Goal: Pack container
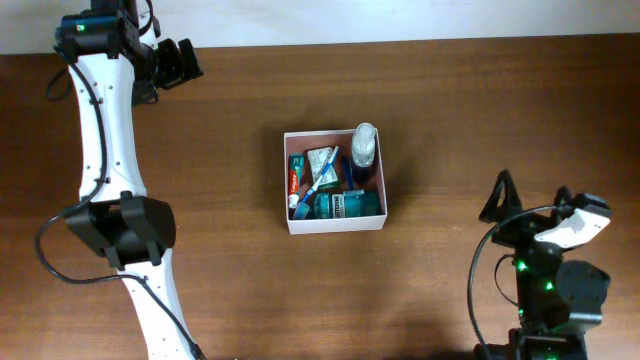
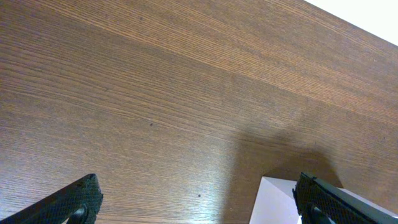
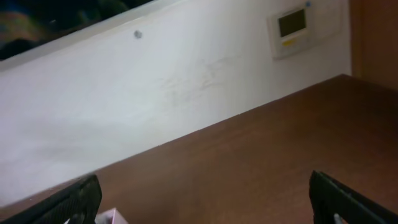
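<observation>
The container (image 1: 335, 222), a shallow square white-walled box with a reddish-pink inside, sits at the table's middle. It holds a clear bottle with a grey cap (image 1: 364, 146), a blue toothbrush (image 1: 322, 172), a red toothpaste tube (image 1: 295, 182), a green-and-white packet (image 1: 319, 160) and teal packs (image 1: 347, 205). My left gripper (image 1: 180, 62) is open and empty at the far left, well away from the container; a white corner of the container (image 2: 273, 202) shows in its wrist view. My right gripper (image 1: 530, 196) is open and empty at the right, raised and apart from the container.
The dark wooden table (image 1: 450, 110) runs under everything. A white wall (image 3: 155, 81) with a small wall panel (image 3: 291, 28) stands behind the table in the right wrist view. The left arm's white links (image 1: 105, 150) stretch along the table's left side.
</observation>
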`<move>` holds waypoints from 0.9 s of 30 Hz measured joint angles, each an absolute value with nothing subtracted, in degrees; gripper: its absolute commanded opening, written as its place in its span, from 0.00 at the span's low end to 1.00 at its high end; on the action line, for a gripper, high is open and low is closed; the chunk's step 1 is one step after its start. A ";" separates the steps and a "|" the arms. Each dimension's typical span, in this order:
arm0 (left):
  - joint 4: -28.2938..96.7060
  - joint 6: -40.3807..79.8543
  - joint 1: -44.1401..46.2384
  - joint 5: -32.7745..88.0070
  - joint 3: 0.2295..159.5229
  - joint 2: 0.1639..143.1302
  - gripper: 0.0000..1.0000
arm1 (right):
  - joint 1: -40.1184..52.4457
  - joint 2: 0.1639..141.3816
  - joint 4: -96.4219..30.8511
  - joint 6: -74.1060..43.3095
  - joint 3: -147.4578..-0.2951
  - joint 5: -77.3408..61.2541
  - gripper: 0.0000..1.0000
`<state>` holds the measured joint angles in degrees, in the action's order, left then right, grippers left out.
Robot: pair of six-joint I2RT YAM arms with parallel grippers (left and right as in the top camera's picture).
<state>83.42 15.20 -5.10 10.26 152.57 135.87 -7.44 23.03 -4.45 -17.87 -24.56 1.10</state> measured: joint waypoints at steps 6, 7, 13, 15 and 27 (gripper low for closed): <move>83.42 15.20 -5.10 10.24 152.57 135.87 0.99 | -7.44 17.96 -4.21 -11.90 -22.44 -3.20 0.99; 83.44 15.20 -5.10 10.26 152.57 135.87 0.99 | -7.44 17.12 -4.12 -11.40 -21.89 -3.62 0.98; 83.42 15.20 -5.10 10.26 152.57 135.87 0.99 | -7.44 13.23 -2.57 -10.28 -17.93 -4.89 0.98; 83.42 15.20 -5.10 10.26 152.57 135.87 0.99 | -7.44 12.27 -1.28 -10.50 -16.12 -5.10 0.98; 83.42 15.20 -5.10 10.26 152.57 135.87 0.99 | -7.44 7.73 5.91 -10.81 -7.40 -5.32 0.98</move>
<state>83.42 15.20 -5.10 10.26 152.57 135.87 -7.44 7.73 5.91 -10.81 -7.40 -5.32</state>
